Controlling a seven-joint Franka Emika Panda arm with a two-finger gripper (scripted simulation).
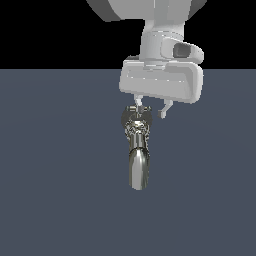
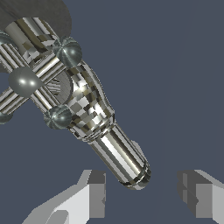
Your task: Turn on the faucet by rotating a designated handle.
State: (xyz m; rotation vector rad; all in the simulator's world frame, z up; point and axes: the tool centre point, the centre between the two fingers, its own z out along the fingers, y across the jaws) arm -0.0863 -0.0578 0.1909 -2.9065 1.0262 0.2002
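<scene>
The chrome faucet [image 1: 138, 150] stands mid-floor, its thick spout [image 1: 138, 170] pointing toward the exterior camera. In the wrist view the spout [image 2: 114, 148] runs from the knobbly body [image 2: 85, 100] toward my fingers. The handle [image 2: 24, 82] is a thin chrome cross with a centre knob and ball ends, beside the body. The grey base plate [image 2: 39, 11] lies behind it. My gripper [image 1: 151, 108] hovers just above the faucet's rear, open and empty [image 2: 144, 194]. One finger [image 1: 138, 105] is right over the body. The spout tip sits between the fingers [image 2: 94, 194], nearer that one.
A flat dark blue-grey floor [image 1: 50, 175] surrounds the faucet on all sides. Nothing else stands on it. The arm's white wrist and hand [image 1: 162, 80] fill the space above the faucet.
</scene>
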